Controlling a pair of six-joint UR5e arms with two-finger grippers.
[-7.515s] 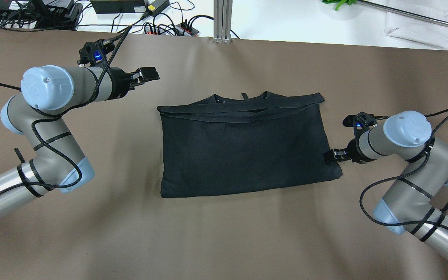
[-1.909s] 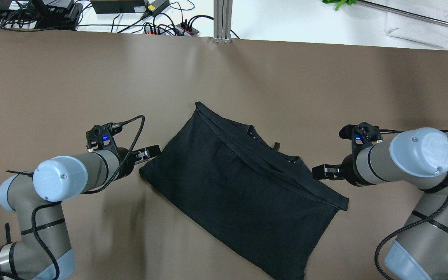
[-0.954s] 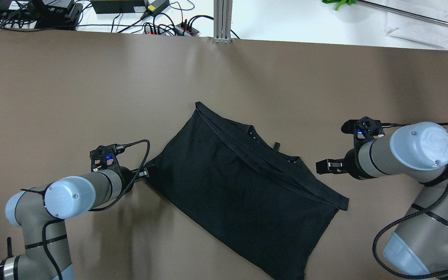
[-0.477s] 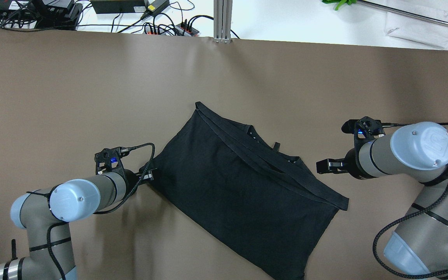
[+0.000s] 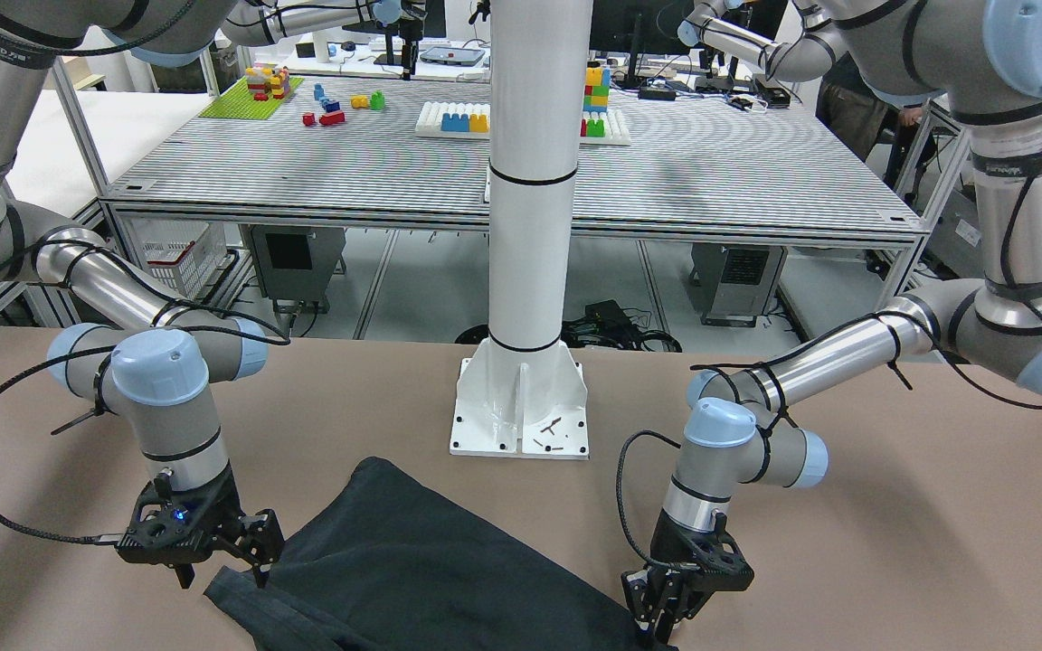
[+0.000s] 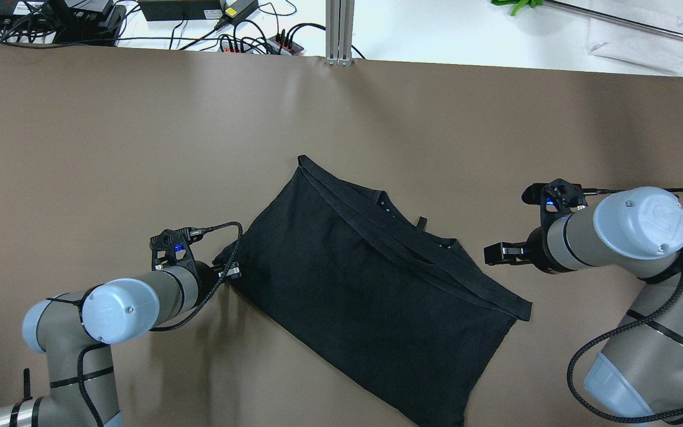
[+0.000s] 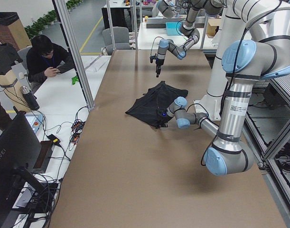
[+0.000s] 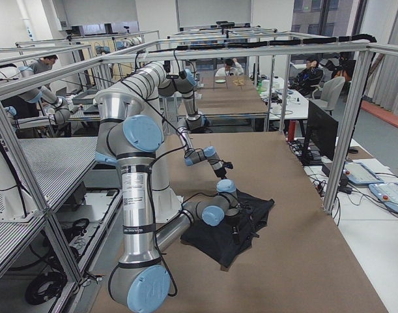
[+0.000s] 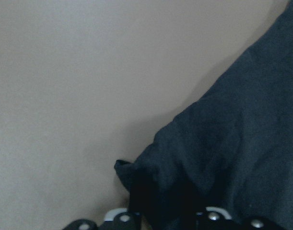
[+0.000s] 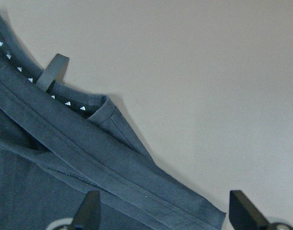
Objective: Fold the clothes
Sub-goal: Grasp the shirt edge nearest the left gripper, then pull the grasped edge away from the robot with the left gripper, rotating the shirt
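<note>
1. The left gripper (image 6: 230,271) sits low on the table, its fingers astride the left corner of the dark garment (image 6: 377,296). Whether it has clamped yet, I cannot tell.
2. The right gripper (image 6: 491,254) hangs with jaws wide, just beside the garment's hemmed edge, not touching it.
3. The garment lies folded and askew on the brown table (image 6: 140,148), midway between its left and right edges, toward the robot's edge.
4. The likely step is pinching the corner. It is best to catch every layer, then lift without dragging.
5. Two seconds earlier the left gripper stood short of the corner. Seven seconds earlier the garment lay square, farther from the robot.
</note>
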